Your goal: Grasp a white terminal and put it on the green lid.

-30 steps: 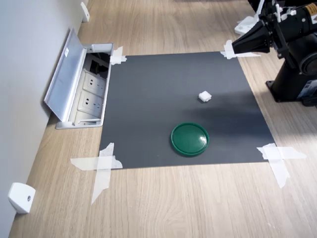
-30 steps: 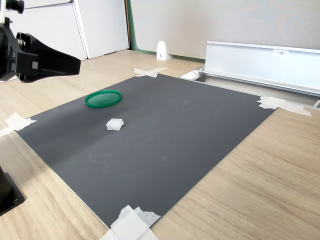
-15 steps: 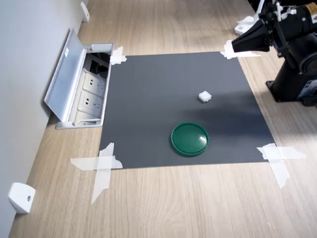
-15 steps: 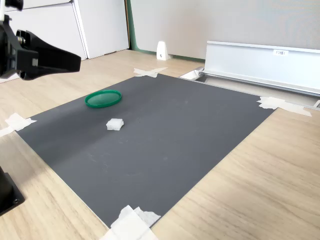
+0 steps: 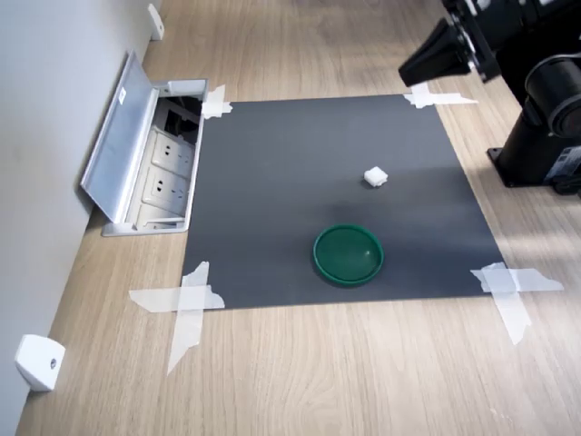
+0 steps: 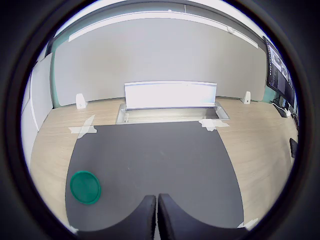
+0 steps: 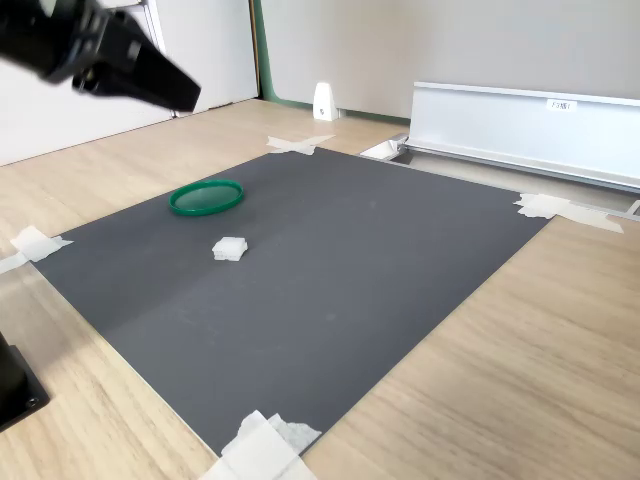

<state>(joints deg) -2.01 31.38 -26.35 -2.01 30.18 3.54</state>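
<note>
The white terminal [image 5: 374,176] [image 7: 230,248] lies on the dark mat, a short way from the green lid [image 5: 348,254] [image 7: 206,197] [image 6: 85,187]. Both rest flat and apart from each other. My gripper [image 5: 402,74] [image 7: 193,100] hangs high above the mat's corner region, well clear of both things. In the wrist view its two fingers [image 6: 145,220] meet with nothing between them, so the gripper [image 6: 156,197] is shut and empty. The terminal does not show in the wrist view.
The dark mat [image 5: 300,154] is taped to a wooden table. An open floor-socket box with a raised silver lid [image 5: 123,136] [image 7: 530,120] sits along one mat edge. The arm's black base [image 5: 540,154] stands beside the mat. A white wedge bracket [image 5: 38,361] sits by the wall.
The gripper has risen and swung out over the mat's edge, toward the first exterior view's left. The terminal and lid have not moved.
</note>
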